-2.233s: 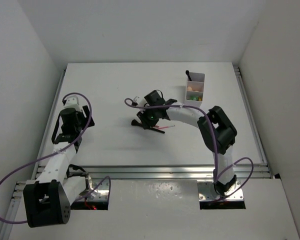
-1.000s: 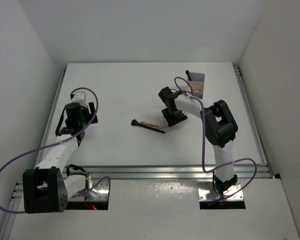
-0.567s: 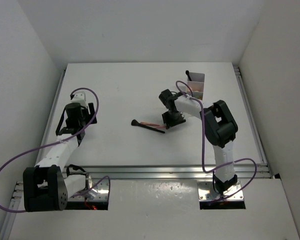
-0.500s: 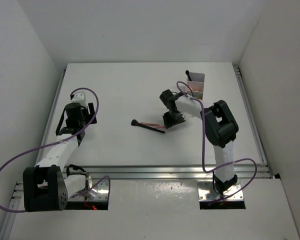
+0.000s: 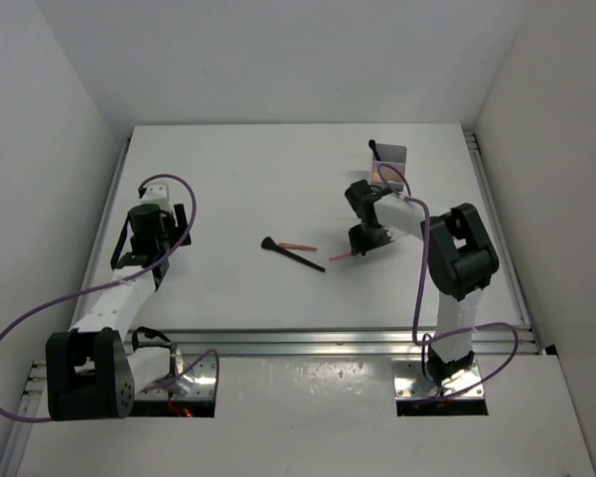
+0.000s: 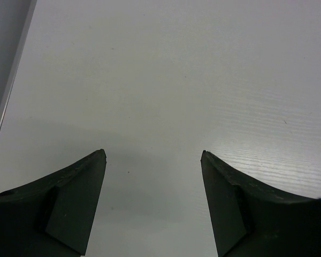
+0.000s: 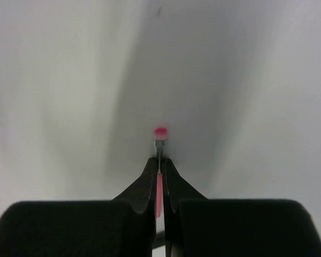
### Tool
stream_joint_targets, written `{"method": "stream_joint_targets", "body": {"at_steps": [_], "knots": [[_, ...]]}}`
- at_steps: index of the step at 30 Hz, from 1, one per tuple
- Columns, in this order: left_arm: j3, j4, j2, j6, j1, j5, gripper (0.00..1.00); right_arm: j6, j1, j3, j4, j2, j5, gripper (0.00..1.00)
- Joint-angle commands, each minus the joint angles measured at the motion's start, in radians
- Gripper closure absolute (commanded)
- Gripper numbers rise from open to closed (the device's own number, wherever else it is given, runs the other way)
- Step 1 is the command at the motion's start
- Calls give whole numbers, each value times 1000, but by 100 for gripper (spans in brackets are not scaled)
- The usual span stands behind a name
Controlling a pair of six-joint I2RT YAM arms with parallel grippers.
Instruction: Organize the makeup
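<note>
My right gripper [image 5: 362, 241] is shut on a thin pink pencil [image 5: 340, 256], still down at the table; in the right wrist view the pencil [image 7: 159, 190] is pinched between the fingertips with its pink tip beyond them. A black-handled brush [image 5: 293, 254] and a second pink pencil [image 5: 299, 245] lie on the table to the left of it. The translucent box [image 5: 390, 159] stands behind the right arm, with a black brush [image 5: 374, 149] standing in it. My left gripper [image 5: 151, 253] is open and empty at the far left; its wrist view [image 6: 152, 155] shows only bare table.
White walls close in the table [image 5: 228, 179] on three sides. An aluminium rail [image 5: 308, 340] runs along the near edge. Purple cables loop from both arms.
My right gripper has taken one pink pencil from beside the brush and moved right and toward the box with it. The left arm has hardly moved in the last second.
</note>
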Motion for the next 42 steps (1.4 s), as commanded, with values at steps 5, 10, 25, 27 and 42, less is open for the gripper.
{"method": "stream_joint_targets", "body": {"at_steps": [5, 10, 25, 27, 42], "knots": [[1, 45, -10, 0, -8, -11, 23, -371, -87, -217, 67, -131, 192, 100], [10, 45, 10, 0, -8, -2, 23, -875, -97, -326, 420, -203, 128, 100], [1, 86, 30, 20, -17, 40, 23, -1252, -94, -458, 678, -387, -21, 100], [1, 86, 30, 29, -17, 40, 23, -1272, -91, -459, 706, -419, -27, 100], [68, -7, 61, 72, -26, 40, 23, -1702, -102, -99, 1062, -384, -6, 100]]}}
